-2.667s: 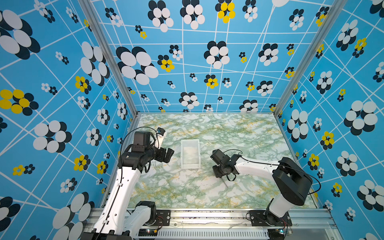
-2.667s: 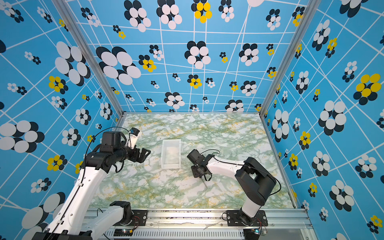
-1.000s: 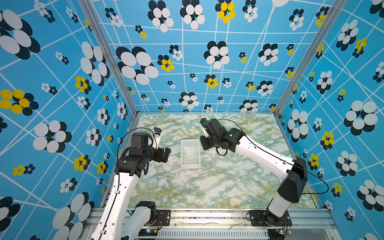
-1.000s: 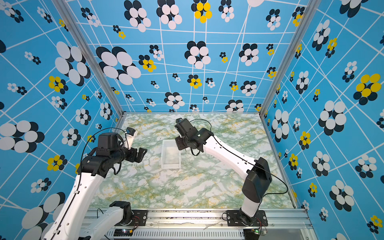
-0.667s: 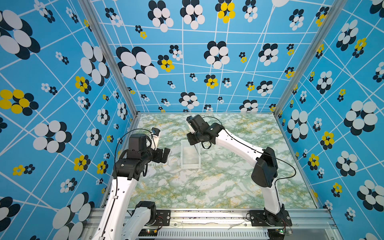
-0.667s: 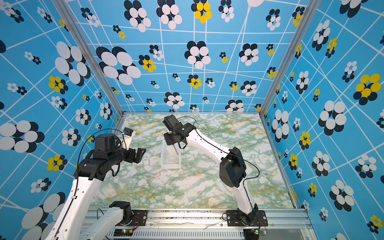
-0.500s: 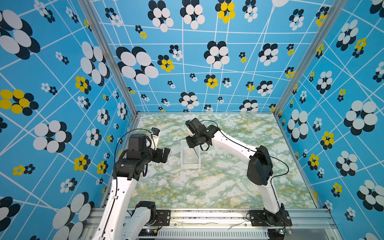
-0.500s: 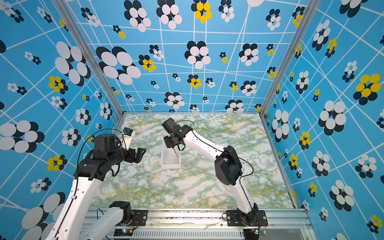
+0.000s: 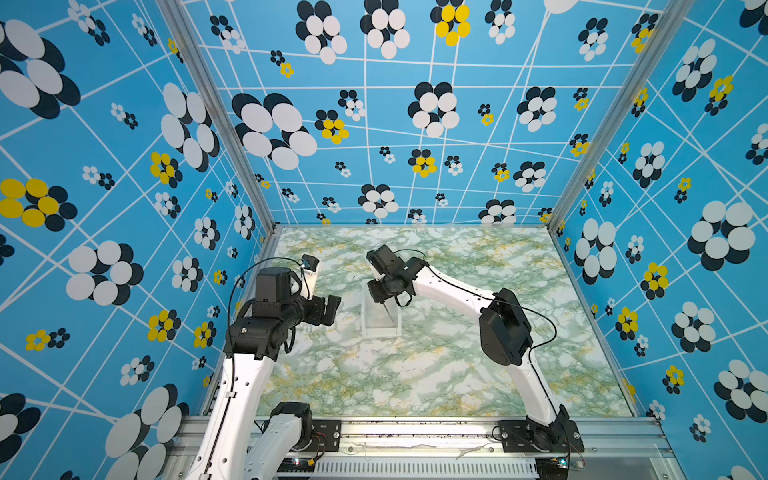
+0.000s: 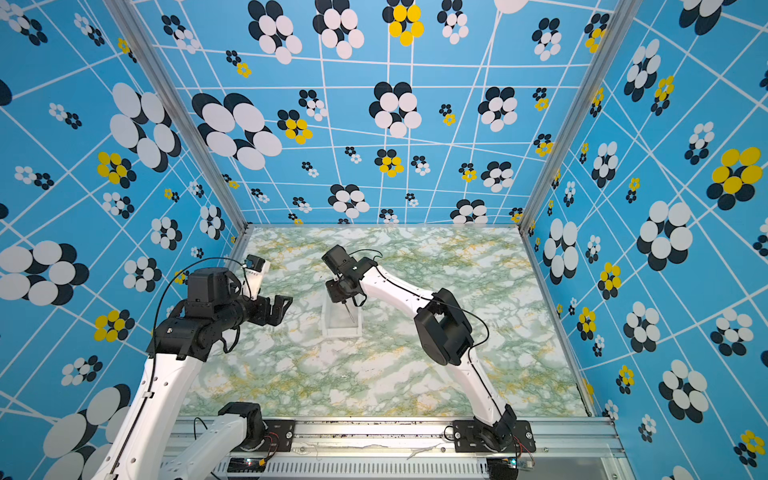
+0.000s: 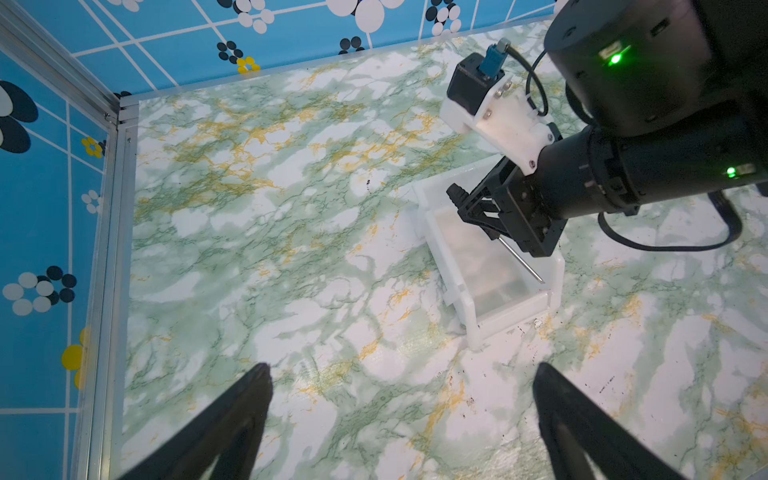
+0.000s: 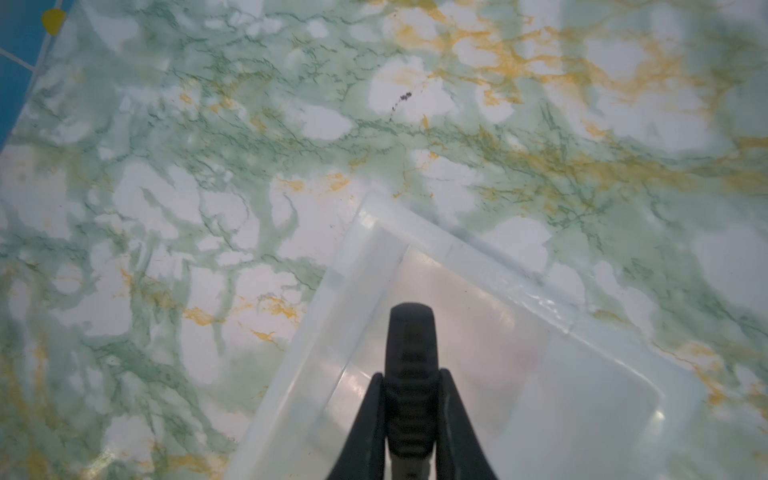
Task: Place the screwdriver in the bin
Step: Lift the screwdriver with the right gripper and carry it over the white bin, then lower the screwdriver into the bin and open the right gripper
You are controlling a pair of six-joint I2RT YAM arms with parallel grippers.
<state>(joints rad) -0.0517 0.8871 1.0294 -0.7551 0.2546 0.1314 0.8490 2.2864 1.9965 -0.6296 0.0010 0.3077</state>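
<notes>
Left tool [image 9: 328, 309]: left of bin [image 9: 380, 333], apart from it, raised over tabletop [image 9: 415, 374]; jaws spread wide, holding nothing. Bin: white, translucent, low-walled, flat on tabletop. Right tool [image 9: 382, 291]: over bin's far end, arm stretched from bin's right; jaws clamped tight on black handle of screwdriver [image 9: 387, 311]. Screwdriver: off tabletop, tilted, silver shaft slanting down within bin's outline, tip toward bin's near end. Tip touching bin floor or not: cannot tell. Right wrist view: handle end pokes past fingers [image 12: 361, 428] over bin corner.
</notes>
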